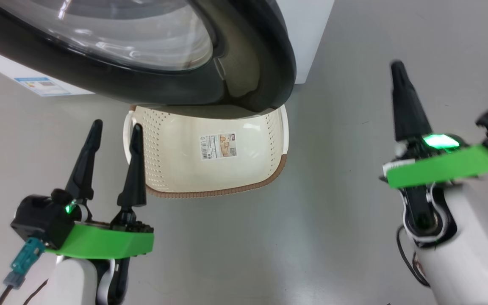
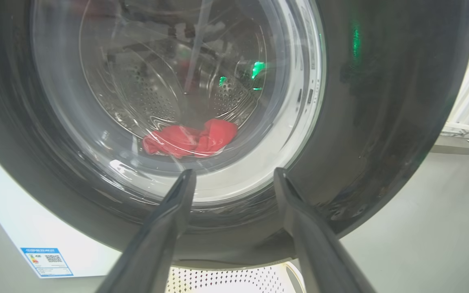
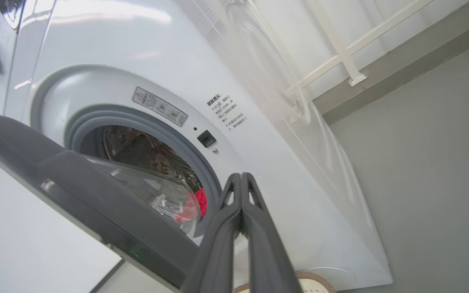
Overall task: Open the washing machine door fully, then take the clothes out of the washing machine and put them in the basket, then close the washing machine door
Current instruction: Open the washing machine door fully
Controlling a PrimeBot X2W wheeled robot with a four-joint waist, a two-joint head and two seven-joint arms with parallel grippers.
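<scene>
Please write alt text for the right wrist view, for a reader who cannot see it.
The white washing machine stands with its black-rimmed door partly open, and red clothes show in the drum behind the door's glass. The right end effector, shut and holding nothing, points toward the opening.

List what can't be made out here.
- Basket: far end hidden under the door, head view.
- Clothes: distorted by the door glass, left wrist view; mostly behind the door, right wrist view.
- Washer label: print too small, left wrist view.
- Right gripper: blurred, head view.
</scene>
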